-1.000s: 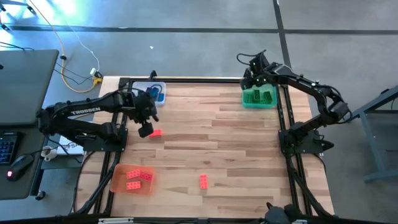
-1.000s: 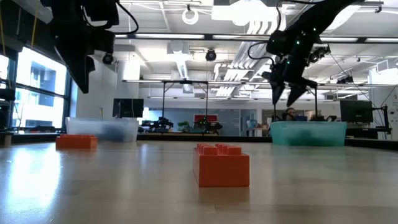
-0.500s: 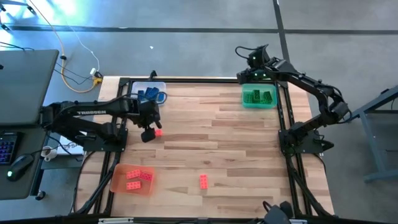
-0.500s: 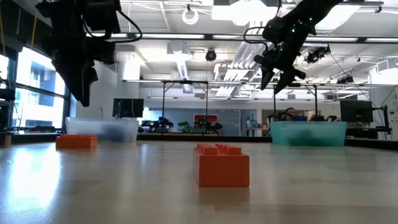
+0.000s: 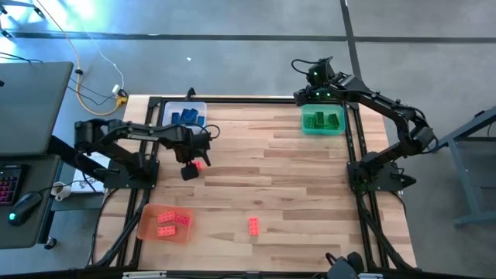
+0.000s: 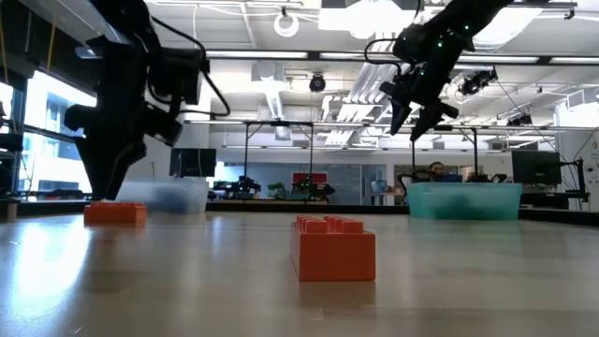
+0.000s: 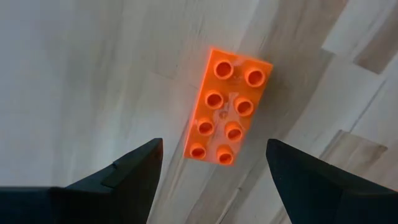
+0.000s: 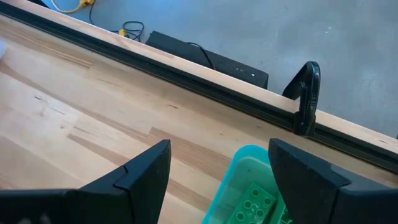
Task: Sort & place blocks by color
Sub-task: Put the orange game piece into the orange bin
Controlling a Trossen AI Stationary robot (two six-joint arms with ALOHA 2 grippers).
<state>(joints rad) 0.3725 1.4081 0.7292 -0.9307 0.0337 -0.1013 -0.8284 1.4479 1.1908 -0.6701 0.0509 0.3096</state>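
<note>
An orange block point(image 7: 227, 115) lies flat on the table, studs up, near the clear tray point(image 5: 186, 116) that holds blue blocks. My left gripper point(image 7: 214, 174) points down just above this block point(image 6: 115, 212), open, its fingers standing wide on either side without touching it. A second orange block point(image 5: 253, 225) lies flat nearer the front edge. My right gripper point(image 5: 314, 77) hangs open and holds nothing, above the far edge beside the green tray point(image 8: 249, 180), which holds green blocks point(image 8: 258, 202). The orange tray point(image 5: 164, 223) holds orange blocks.
A black frame rail with a clamp point(image 8: 306, 99) runs along the table's far edge behind the green tray. The wide middle of the wooden table point(image 5: 263, 167) is bare. A desk with a keyboard and mouse point(image 5: 15, 194) stands to the left of the table.
My left gripper has come down toward the orange block near the clear tray and tipped to point straight down over it, staying open. My right gripper has risen and drawn back from over the green tray toward the far edge.
</note>
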